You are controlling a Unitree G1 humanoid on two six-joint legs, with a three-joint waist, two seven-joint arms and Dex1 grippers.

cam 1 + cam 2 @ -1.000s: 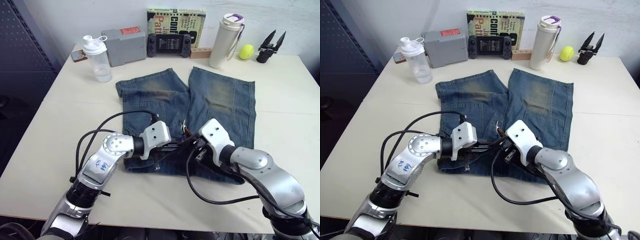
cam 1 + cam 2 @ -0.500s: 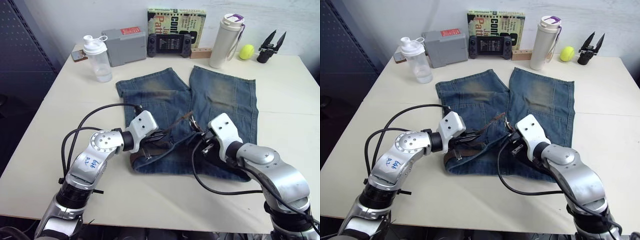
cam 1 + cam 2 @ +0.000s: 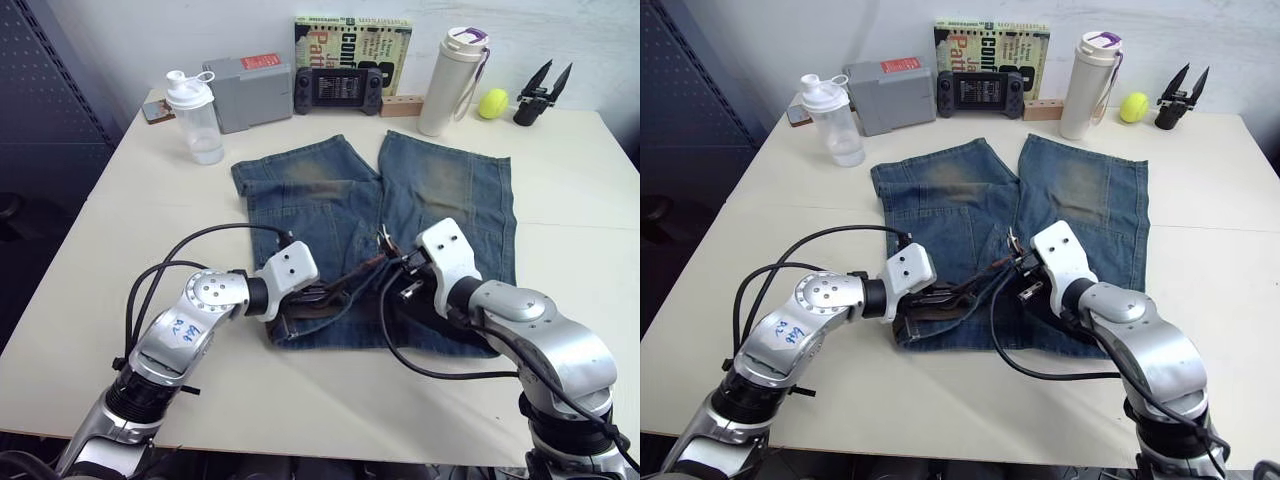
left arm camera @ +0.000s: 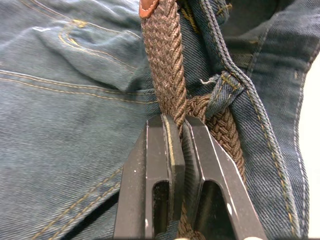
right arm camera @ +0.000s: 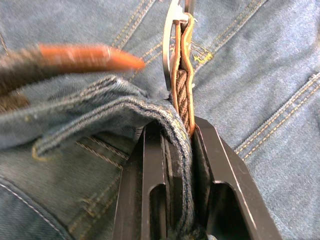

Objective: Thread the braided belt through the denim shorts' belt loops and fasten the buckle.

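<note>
The denim shorts (image 3: 400, 195) lie flat on the table, legs pointing away and waistband nearest me. The braided belt (image 3: 352, 276) runs along the waistband between both grippers. My left gripper (image 4: 176, 122) is shut on the brown braid, right beside a belt loop (image 4: 223, 91) that holds another stretch of the belt. Its tan leather tip (image 4: 149, 6) points away. My right gripper (image 5: 178, 129) is shut on a fold of the waistband together with the belt's buckle end. The silver buckle (image 5: 172, 42) stands just beyond those fingers. From the head, the left gripper (image 3: 322, 292) and the right gripper (image 3: 398, 266) sit close together.
Along the table's far edge stand a clear shaker bottle (image 3: 196, 118), a grey box (image 3: 247, 92), a handheld game console (image 3: 336, 89), a book (image 3: 352, 35), a white flask (image 3: 449, 82), a tennis ball (image 3: 491, 103) and a black gripper tool (image 3: 538, 92). Black cables (image 3: 200, 250) loop over my arms.
My left gripper has shifted a little right and nearer to me. The belt stretch between the grippers now hangs lower and shorter. The right gripper has barely moved.
</note>
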